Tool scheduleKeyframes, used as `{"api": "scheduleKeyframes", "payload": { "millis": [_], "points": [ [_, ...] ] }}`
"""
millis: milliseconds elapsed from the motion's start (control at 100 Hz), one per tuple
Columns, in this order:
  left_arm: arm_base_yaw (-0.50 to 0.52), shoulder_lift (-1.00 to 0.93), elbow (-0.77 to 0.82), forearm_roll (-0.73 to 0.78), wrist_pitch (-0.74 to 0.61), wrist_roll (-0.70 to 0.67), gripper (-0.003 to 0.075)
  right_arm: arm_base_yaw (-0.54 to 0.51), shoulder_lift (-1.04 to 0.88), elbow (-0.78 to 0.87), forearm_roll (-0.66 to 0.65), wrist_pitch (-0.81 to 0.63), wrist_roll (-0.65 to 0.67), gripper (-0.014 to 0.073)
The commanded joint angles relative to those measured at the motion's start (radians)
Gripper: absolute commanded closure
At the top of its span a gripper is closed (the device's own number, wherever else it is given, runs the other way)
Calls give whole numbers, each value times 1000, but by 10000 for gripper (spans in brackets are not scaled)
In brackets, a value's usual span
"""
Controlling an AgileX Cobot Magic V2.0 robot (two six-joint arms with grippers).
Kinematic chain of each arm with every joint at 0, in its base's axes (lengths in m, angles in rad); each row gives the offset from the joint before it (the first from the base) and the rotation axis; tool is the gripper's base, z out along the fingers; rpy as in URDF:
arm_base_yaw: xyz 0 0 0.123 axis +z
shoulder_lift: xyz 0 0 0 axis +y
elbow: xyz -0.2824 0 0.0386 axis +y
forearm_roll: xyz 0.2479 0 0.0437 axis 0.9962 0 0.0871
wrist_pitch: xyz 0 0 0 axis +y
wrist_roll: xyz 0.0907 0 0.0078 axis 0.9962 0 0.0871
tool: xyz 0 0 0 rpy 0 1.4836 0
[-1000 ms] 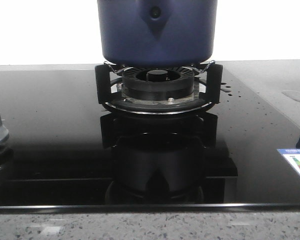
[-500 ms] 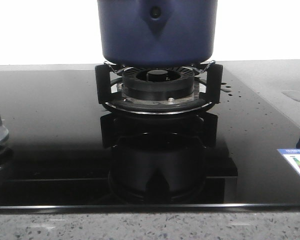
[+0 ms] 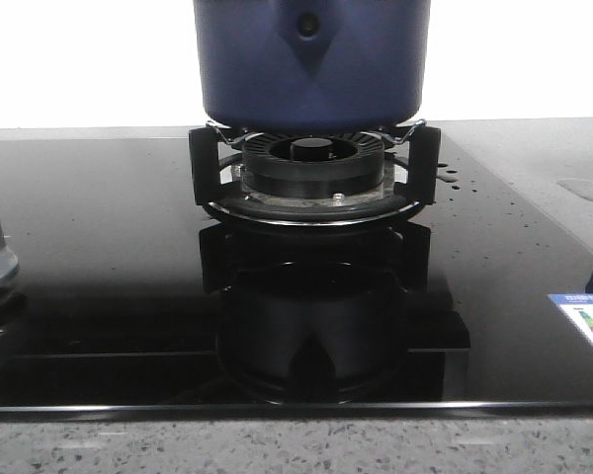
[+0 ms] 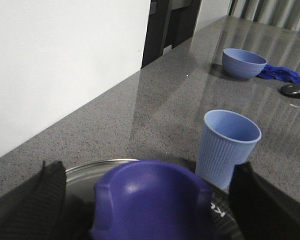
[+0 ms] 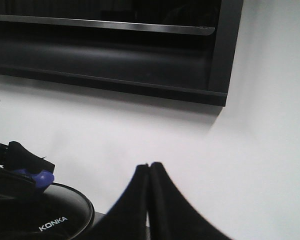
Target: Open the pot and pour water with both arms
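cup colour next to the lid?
Pale blue, vertically ribbed plastic cup; clearest in the left wrist view.

The pot [image 3: 311, 61] is dark navy, its lid knob [image 4: 152, 202] purple-blue, the ribbed cup [image 4: 227, 147] and bowl [image 4: 243, 63] pale blue, the hob [image 3: 99, 267] glossy black, the counter [image 4: 155, 110] speckled grey.
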Motion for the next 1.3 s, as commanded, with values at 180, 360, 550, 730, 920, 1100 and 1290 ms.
{"api": "scheduleKeyframes", "payload": {
  "millis": [180,360,550,730,920,1100,1290],
  "points": [
    [25,-165,-49,-78,24,-10,134,1,0,-25,15,-25,2,658],
    [119,-378,5,-23,-73,-78,426,1,0,-25,-30,6,2,658],
    [291,-687,218,26,-99,-145,641,4,-2,-13,-139,8,40,658],
    [325,-998,466,201,-286,-195,740,30,-27,80,-158,-14,52,658],
    [310,-1214,699,244,-424,-228,740,59,-48,186,-158,-56,52,658],
    [310,-1372,869,244,-473,-228,740,59,-49,199,-160,-107,52,658],
    [310,-1454,960,240,-469,-228,740,59,-49,199,-160,-105,52,658]
  ]
}}
